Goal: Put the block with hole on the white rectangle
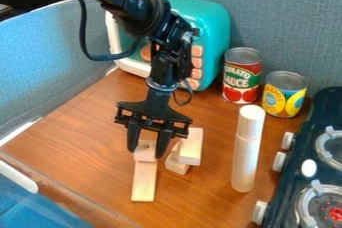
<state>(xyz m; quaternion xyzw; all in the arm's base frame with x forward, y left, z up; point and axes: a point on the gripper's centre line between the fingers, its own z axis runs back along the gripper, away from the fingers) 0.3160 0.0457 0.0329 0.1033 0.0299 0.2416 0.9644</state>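
The gripper (pixel 147 152) hangs left of the middle of the camera view, fingers pointing down. It is shut on the block with hole (pixel 144 154), a small pale wooden block with one finger against each side. The hole shows in its top, between the fingers. Directly below it in the view is a long pale wooden rectangle (pixel 143 184) lying flat; the block covers its far end. Whether the two touch is hard to tell.
Right of the gripper, a pale block (pixel 192 147) leans over another small block (pixel 176 166). A white cylinder (pixel 247 149) stands farther right, with two cans (pixel 242 76) behind it. The stove (pixel 320 164) borders the right side; a teal toy appliance (pixel 212 34) is at the back.
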